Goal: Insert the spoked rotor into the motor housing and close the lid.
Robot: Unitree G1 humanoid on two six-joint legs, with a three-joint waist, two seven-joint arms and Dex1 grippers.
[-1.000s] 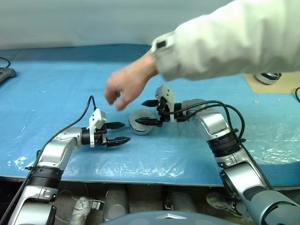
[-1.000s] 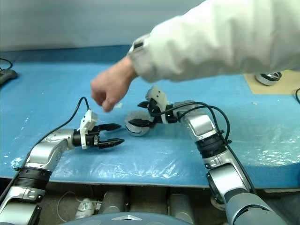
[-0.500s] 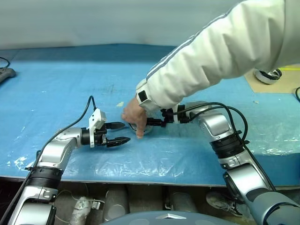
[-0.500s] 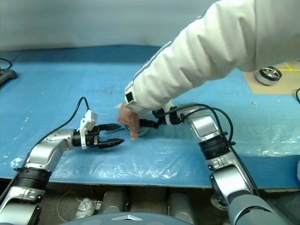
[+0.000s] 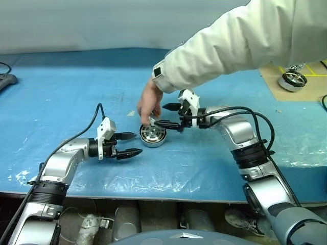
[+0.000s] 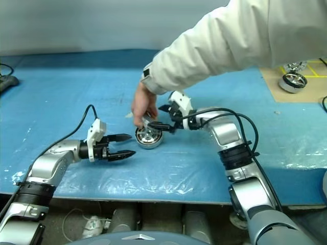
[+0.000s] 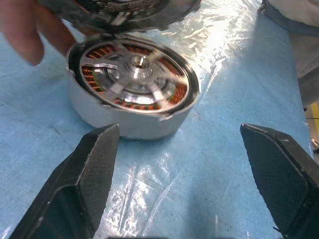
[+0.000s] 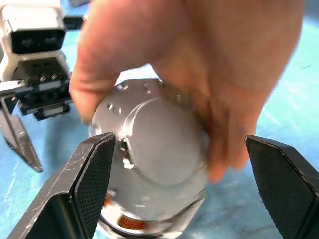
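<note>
The motor housing [image 5: 153, 136] stands on the blue mat, a round silver puck with copper windings. The spoked rotor [image 7: 133, 85] lies inside it, silver spokes and hub over the windings. A person's hand [image 5: 148, 104] holds the lid [image 8: 160, 145] tilted up above the housing, plain grey face toward my right gripper. My left gripper [image 5: 137, 143] is open just left of the housing, not touching it. Level with the lid on the right, my right gripper [image 5: 162, 115] is open, the person's fingers between its fingertips.
A person's white sleeve [image 5: 240, 41] reaches in from the upper right, over my right arm. A round metal wheel part [image 5: 289, 80] sits on a brown board at the far right. A dark object [image 5: 6, 79] lies at the left edge. The mat's front edge [image 5: 153, 193] runs close below.
The person's hand came down onto the closed housing and has lifted its lid, baring the rotor and windings. My right gripper drew back slightly to the right. The left gripper stayed put.
</note>
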